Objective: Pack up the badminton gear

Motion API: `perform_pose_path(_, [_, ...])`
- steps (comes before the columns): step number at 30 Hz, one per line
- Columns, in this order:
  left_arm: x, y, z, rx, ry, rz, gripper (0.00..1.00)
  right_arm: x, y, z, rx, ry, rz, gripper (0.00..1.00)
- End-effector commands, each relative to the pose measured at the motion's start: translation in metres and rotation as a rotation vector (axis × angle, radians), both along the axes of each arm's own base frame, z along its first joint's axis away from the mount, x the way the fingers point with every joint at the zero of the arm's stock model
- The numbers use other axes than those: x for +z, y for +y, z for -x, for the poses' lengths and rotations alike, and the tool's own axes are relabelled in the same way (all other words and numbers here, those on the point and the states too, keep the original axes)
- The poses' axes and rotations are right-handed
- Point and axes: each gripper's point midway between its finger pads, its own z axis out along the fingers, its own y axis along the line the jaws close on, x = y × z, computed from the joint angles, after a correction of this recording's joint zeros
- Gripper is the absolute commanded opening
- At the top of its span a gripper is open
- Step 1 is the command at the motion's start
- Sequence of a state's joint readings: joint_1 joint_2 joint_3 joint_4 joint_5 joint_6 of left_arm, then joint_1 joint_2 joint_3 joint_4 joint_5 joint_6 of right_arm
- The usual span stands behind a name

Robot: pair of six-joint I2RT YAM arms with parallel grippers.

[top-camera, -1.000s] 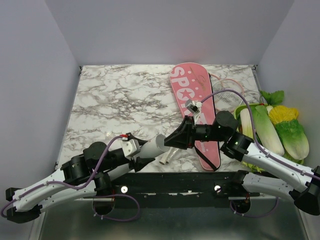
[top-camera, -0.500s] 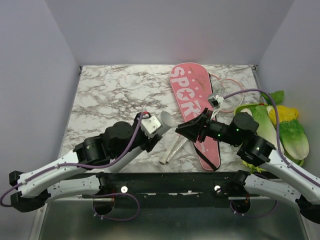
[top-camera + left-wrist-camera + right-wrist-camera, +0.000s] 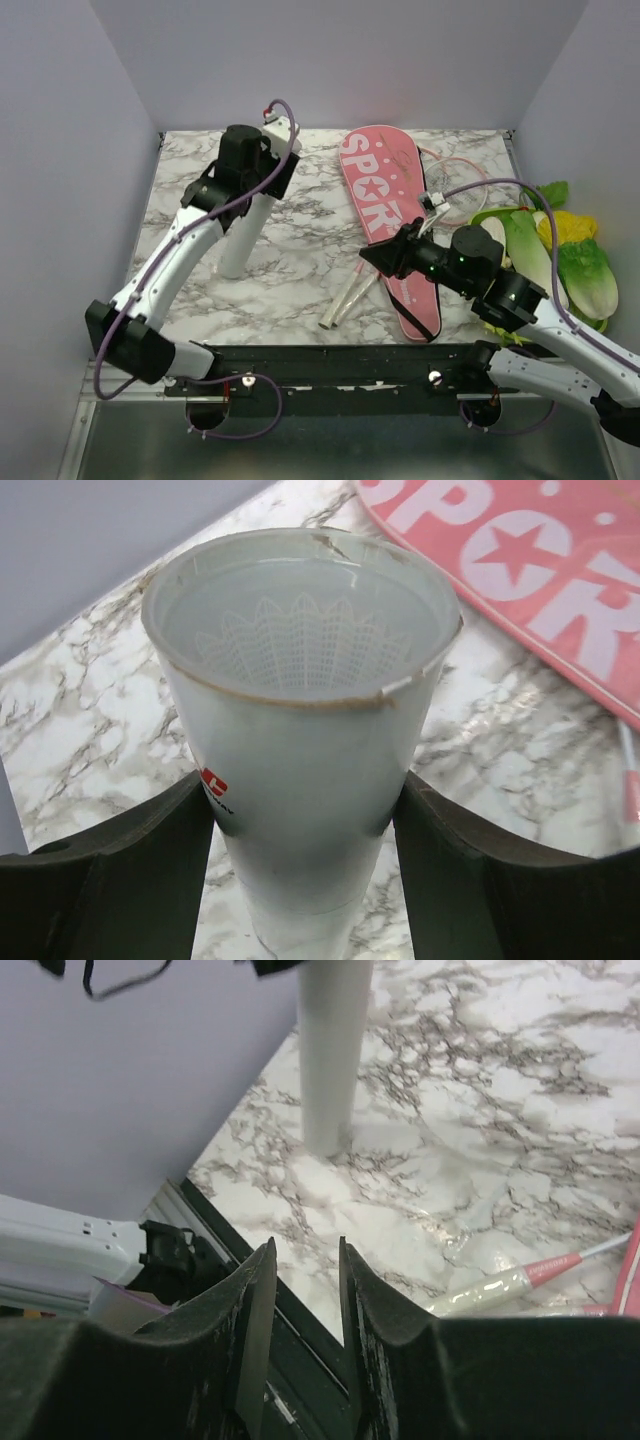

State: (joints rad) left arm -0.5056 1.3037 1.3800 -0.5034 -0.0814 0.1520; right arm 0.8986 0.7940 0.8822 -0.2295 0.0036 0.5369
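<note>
- Marble-patterned table [image 3: 300,200], white veined with grey, boxed in on three sides by plain pale lilac-grey walls [image 3: 330,60].
- Pink racket bag [image 3: 375,190] with white "SPORT" lettering and black edging, flat on the table right of centre, running from the back edge toward the near edge. Contents not visible; right arm crossing above its near half.
- White tube [image 3: 243,240], tilted left of centre with its base off the marble, well apart from the bag. Clamped near its open top by the left gripper [image 3: 257,172], one finger [image 3: 120,880] pressed to each side.
- Green and yellow toy vegetables [image 3: 560,260], heaped at the right edge of the table beside the right arm.
- Slim pink-white rackets [image 3: 340,305], handles side by side on the marble just left of the bag's near end; thin hoop of a head showing just right of the bag near the back.
- Right gripper [image 3: 375,258], hanging above the table between the tube and the bag, fingers [image 3: 255,1320] parted by a narrow gap with nothing in it.
- Seen only from the left wrist: white shuttlecock [image 3: 300,645] low inside the tube, a red mark on the tube's wall.
- Seen only from the right wrist: the tube's foot above the marble, one racket handle close up, its grip pale with a pink end.
</note>
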Motion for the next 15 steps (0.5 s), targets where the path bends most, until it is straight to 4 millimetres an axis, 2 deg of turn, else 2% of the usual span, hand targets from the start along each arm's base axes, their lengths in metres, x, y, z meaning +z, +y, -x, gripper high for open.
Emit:
perform_pose_path(1, [-0.020,0.025,-0.053,0.021,0.100,0.090,0.00,-0.043,0.009,-0.006,-0.013,0.099,0.077,0.40])
perform_pose_path(2, [-0.026,0.033,-0.064,0.046,0.115,0.093,0.00,-0.051,0.014,-0.007,-0.004,0.113,0.086,0.40])
perform_pose_path(3, [-0.026,0.052,-0.077,0.096,0.115,0.098,0.00,-0.057,0.020,-0.003,0.033,0.130,0.091,0.40])
perform_pose_path(4, [-0.046,0.061,-0.091,0.123,0.159,0.085,0.00,-0.064,0.022,-0.003,0.038,0.150,0.097,0.40])
perform_pose_path(5, [-0.056,0.072,-0.100,0.155,0.184,0.079,0.00,-0.069,0.028,-0.003,0.056,0.164,0.102,0.40])
perform_pose_path(6, [-0.053,0.095,-0.113,0.213,0.178,0.079,0.00,-0.073,0.031,-0.001,0.071,0.171,0.105,0.40])
perform_pose_path(7, [-0.076,0.104,-0.125,0.239,0.226,0.065,0.00,-0.075,0.034,-0.002,0.079,0.178,0.104,0.40])
perform_pose_path(8, [-0.086,0.116,-0.129,0.265,0.255,0.054,0.00,-0.080,0.036,-0.001,0.090,0.186,0.106,0.40])
perform_pose_path(9, [-0.086,0.124,-0.138,0.289,0.256,0.049,0.00,-0.086,0.039,-0.002,0.096,0.197,0.117,0.40])
perform_pose_path(10, [-0.106,0.141,-0.146,0.334,0.294,0.032,0.00,-0.089,0.040,-0.002,0.098,0.203,0.122,0.40])
perform_pose_path(12, [-0.115,0.153,-0.157,0.369,0.306,0.020,0.00,-0.097,0.043,-0.003,0.103,0.209,0.135,0.40])
perform_pose_path(13, [-0.132,0.162,-0.162,0.393,0.334,0.000,0.00,-0.098,0.043,-0.003,0.105,0.209,0.137,0.42])
perform_pose_path(15, [-0.142,0.171,-0.170,0.407,0.336,-0.044,0.00,-0.100,0.047,-0.002,0.125,0.211,0.134,0.43])
